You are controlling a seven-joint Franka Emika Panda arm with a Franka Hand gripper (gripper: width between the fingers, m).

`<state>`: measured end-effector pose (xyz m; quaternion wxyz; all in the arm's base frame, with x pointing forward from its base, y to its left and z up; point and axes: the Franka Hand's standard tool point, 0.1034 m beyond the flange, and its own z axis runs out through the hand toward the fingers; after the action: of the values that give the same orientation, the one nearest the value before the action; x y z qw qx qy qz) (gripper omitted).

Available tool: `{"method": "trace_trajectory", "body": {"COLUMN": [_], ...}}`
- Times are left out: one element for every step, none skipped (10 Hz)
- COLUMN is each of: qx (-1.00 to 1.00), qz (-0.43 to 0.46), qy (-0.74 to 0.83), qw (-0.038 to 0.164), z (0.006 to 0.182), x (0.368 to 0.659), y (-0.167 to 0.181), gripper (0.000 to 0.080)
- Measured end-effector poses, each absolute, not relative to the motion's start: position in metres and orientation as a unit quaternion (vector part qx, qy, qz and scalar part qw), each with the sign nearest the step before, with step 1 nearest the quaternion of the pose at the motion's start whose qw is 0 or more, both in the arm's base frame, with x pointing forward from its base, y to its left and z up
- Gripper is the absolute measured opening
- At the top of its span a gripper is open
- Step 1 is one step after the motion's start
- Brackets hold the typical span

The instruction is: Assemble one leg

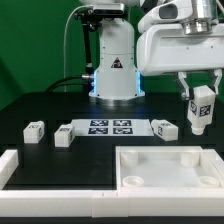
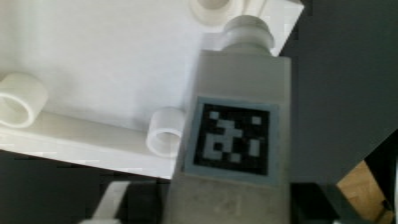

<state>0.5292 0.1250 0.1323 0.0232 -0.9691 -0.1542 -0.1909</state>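
1 leg held: leg (image 1: 201, 108) hangs off the table at the exterior view's right, tag face toward that camera.
Gripper: gripper (image 1: 200, 94) is clamped on the leg's upper end, 1 finger on each side.
Long axis: upright, running straight down from the fingers, so the leg's free end is the lower one.
Key relation: square tray piece (image 1: 165, 165) lies below the leg and nearer the exterior camera; leg and tray are apart, with no contact.
Judgement: the next move probably calls for a sideways shift over 1 socket before any descent.
Wrist view adds: the leg (image 2: 240, 110) points away from the lens beside the tray's edge, and a round socket (image 2: 164, 132) sits just beside it, not under it.
Exterior view adds: the height of the leg above the tray, which the wrist view flattens.
Fingers in wrist view: too blurred to read.
Loose legs: 3 on the table (image 1: 40, 105); loose leg (image 1: 36, 129) and loose leg (image 1: 64, 136) are on the exterior view's left of the marker board (image 1: 110, 126), and loose leg (image 1: 165, 128) is at its right end.
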Motion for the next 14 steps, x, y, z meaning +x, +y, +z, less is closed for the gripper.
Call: {"method": "trace_trajectory", "body": {"qx": [-0.967,-0.965,-0.964,-0.950,-0.947,-0.945,-0.943,-0.942,-0.940,-0.936,-0.936,-0.936,-0.930,-0.934], "qz": [-0.202,-0.214,-0.218,-0.274,-0.280,-0.285,-0.291,-0.293,-0.296,-0.301,-0.300,-0.300,-0.318,-0.308], "qy": [-0.154,-0.152,-0.152,-0.150,-0.155,-0.158,-0.162,-0.165,-0.172,-0.180,-0.183,-0.185,-0.182,-0.183], "qw": [0.023,0.024,0.024,0.023,0.019,0.017,0.016,0.013,0.010,0.006,0.004,0.003,0.001,0.002], "z": [0.134,0.132,0.132,0.135,0.128,0.126,0.126,0.125,0.124,0.127,0.127,0.127,0.127,0.123], "x": [0.531,0.530,0.531,0.537,0.543,0.557,0.569,0.576,0.585,0.592,0.595,0.596,0.596,0.594], "y": [0.125,0.124,0.124,0.119,0.115,0.115,0.116,0.114,0.112,0.111,0.110,0.109,0.107,0.107], "gripper": [0.0313,0.0313,0.0313,0.0313,0.0313,0.0313,0.0313,0.0313,0.0313,0.0313,0.0313,0.0313,0.0313,0.0313]}}
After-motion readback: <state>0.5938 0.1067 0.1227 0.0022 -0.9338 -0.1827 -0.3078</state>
